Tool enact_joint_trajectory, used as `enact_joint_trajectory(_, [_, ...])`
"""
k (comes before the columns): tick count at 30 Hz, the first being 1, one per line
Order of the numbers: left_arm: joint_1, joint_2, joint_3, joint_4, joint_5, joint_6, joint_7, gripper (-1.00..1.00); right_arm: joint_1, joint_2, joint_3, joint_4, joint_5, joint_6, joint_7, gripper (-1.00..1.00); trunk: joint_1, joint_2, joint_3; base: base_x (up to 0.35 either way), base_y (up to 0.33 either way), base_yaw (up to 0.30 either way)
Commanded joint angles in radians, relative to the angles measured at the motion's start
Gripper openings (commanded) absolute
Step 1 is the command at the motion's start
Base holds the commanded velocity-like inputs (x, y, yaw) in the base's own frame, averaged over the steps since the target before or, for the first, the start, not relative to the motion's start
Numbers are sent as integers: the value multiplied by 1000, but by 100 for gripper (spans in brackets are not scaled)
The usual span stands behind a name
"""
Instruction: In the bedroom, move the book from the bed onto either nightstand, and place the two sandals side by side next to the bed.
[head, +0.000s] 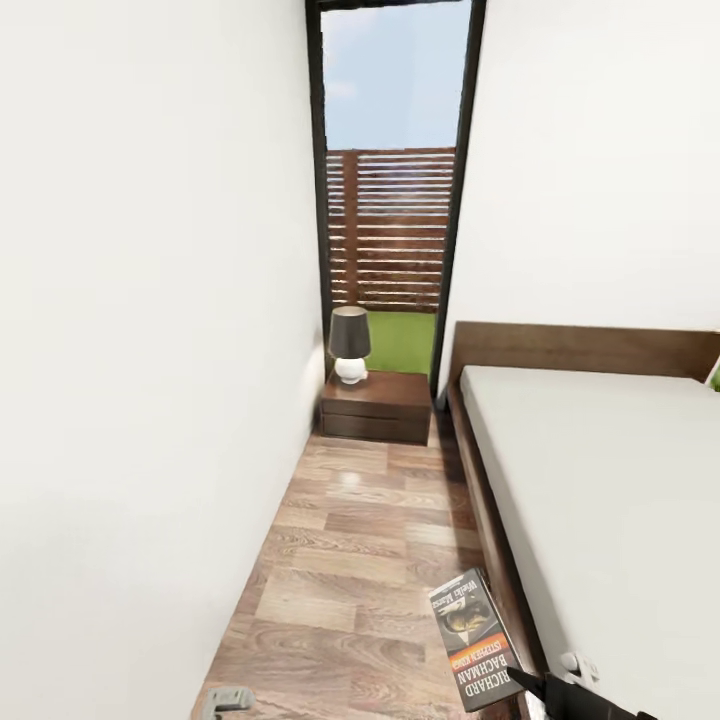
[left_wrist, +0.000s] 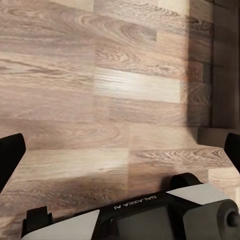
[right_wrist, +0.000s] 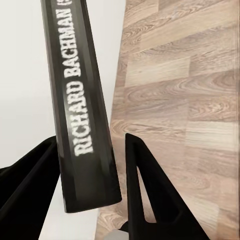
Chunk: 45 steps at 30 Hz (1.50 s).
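While upright, book (right_wrist: 85, 115) between right pincer (right_wrist: 90, 170) fingers.

You see a black book (head: 473, 640) with an orange band and white lettering, a dark-brown nightstand (head: 375, 406), a light-grey mattress (head: 610, 480), a wood-grain plank floor (head: 350, 560), and white walls (head: 150, 350).

Running off frame beside the bed (head: 600, 480): book (head: 474, 640) lower corner, right gripper (head: 560, 695); cover picture clear, lettering legible.
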Motion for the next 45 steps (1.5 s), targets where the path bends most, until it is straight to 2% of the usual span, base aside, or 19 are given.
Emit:
enact_joint_trajectory(1, [0, 0, -8, 0, 9, -2, -3, 100, -1, 0, 0, 0, -11, 11, 3, -100, 0, -1, -1, 126, 0, -257])
enact_joint_trajectory(8, [0, 0, -8, 1, 9, -2, -3, 100, -1, 0, 0, 0, -11, 11, 2, -100, 0, -1, -1, 258, 0, -256])
enact_joint_trajectory(17, [0, 0, -8, 0, 9, -2, -3, 100, -1, 0, 0, 0, -11, 11, 2, -100, 0, -1, -1, 28, 0, -240])
enact_joint_trajectory(31, [0, 2, -7, 1, 10, -2, -3, 100, -1, 0, 0, 0, -11, 11, 3, -100, 0, -1, -1, 8, 0, -15])
enact_joint_trajectory(45, [0, 2, -8, 1, 10, -2, -3, 100, -1, 0, 0, 0, -11, 11, 2, -100, 0, -1, -1, 297, 0, 0])
